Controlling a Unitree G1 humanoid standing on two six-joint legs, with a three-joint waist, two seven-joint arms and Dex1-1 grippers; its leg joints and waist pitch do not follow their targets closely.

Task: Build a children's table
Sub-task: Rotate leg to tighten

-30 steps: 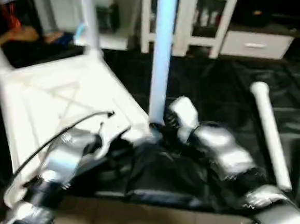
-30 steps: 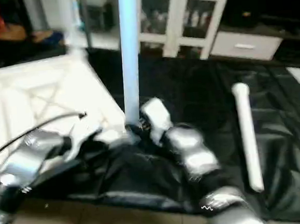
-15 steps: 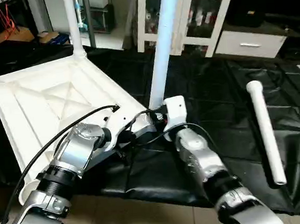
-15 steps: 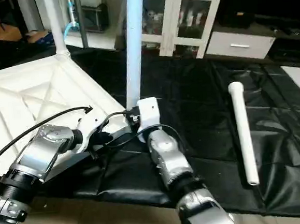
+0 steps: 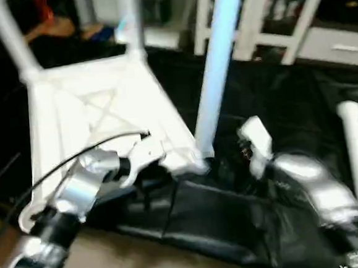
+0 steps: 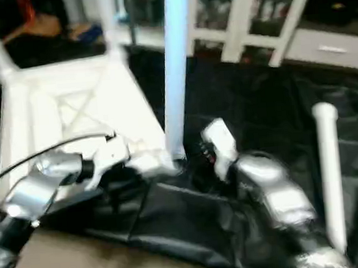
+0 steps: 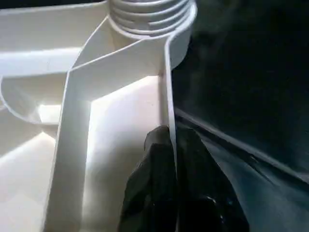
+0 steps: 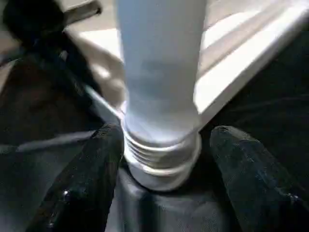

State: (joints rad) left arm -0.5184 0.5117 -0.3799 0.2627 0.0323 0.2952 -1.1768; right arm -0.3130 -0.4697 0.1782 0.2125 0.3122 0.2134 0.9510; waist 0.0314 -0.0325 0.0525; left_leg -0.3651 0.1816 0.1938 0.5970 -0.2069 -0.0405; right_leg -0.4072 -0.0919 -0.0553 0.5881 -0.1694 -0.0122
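White ribbed tabletop (image 5: 96, 109) upside down, legs (image 5: 218, 75) upright

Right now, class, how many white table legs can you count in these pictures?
4. One leg stands in the near corner socket, two more stand at the far corners, and one lies loose on the black sheet. None seems hidden.

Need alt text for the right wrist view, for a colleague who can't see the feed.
A white tube leg stands upright, its ribbed base seated in the tabletop's corner socket. The right end effector is open, one black finger on each side of the base, apart from it. Black sheeting lies beyond.
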